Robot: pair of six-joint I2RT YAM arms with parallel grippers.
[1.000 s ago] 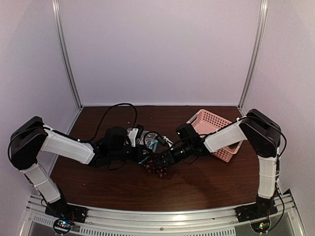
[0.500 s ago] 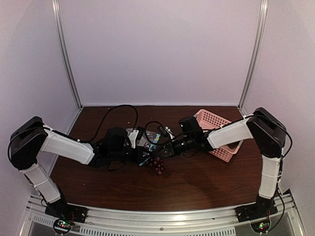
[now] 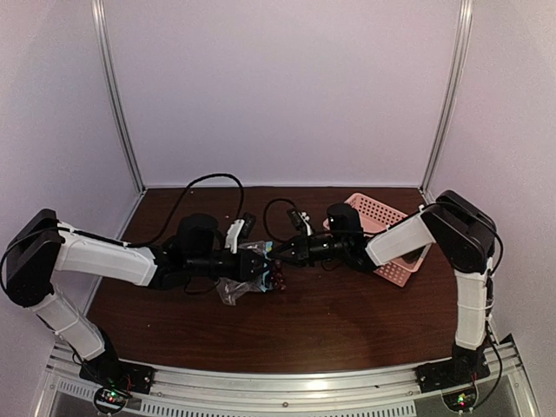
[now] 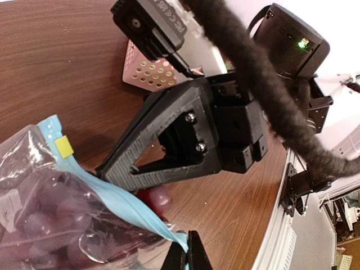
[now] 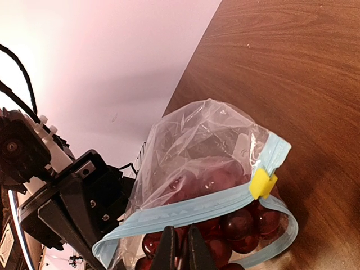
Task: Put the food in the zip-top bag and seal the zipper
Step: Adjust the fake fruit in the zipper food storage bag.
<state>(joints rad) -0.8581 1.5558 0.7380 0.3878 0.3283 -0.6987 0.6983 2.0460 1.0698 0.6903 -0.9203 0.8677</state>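
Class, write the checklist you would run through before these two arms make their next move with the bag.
1. Grapes inside the zip-top bag: ok, though some sit at the mouth.
2. Green vegetable in the bag: no; only red grapes show.
3. Left fingers shut on the bag's edge: ok.
4. Right fingers shut on the grapes at the bag's mouth: ok.
5. Zipper sealed: not ok; the two strips gape apart.
6. Yellow slider at the strip's end: ok.

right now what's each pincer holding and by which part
Only the left pincer holds the zip-top bag, by one end of its teal zipper; the right pincer is on the grapes, between the lips.
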